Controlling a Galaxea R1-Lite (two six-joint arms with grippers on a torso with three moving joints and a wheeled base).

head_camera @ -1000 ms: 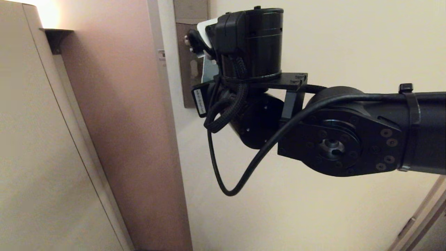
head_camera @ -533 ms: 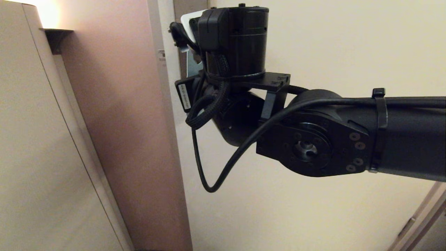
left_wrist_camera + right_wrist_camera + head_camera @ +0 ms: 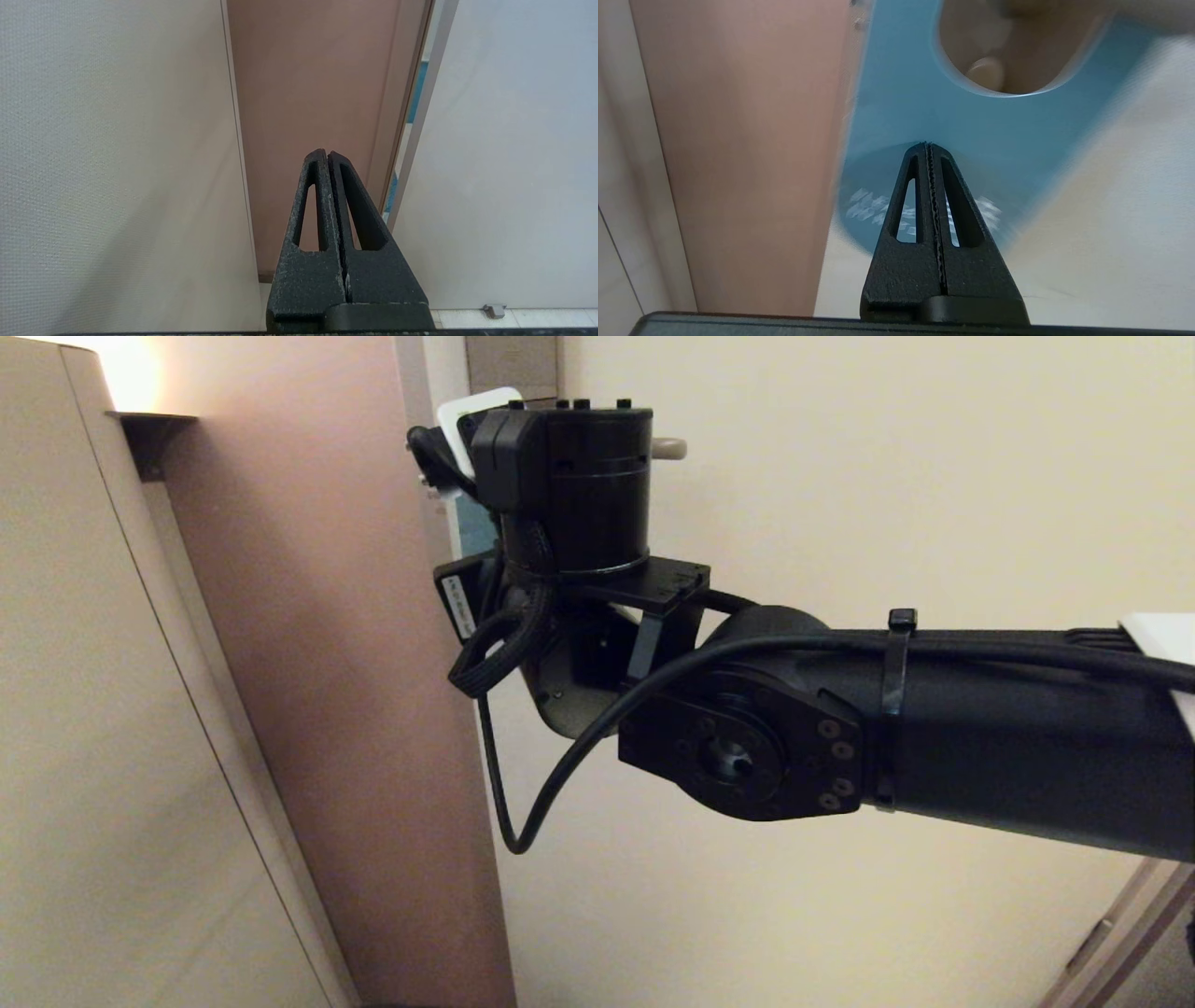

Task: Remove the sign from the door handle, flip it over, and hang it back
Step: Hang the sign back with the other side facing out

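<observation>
Our right gripper (image 3: 930, 145), its jaws pinched together, pokes at the blue sign (image 3: 901, 112) in the upper middle, maybe to nudge it off the door handle (image 3: 668, 449). Our left gripper (image 3: 327, 154) rests closed.

The flat blue card sign (image 3: 915, 116) looks smooth and slightly glossy. The black right gripper (image 3: 928, 145) is grainy matt plastic with toothed inner faces, like the black left gripper (image 3: 327, 153).
</observation>
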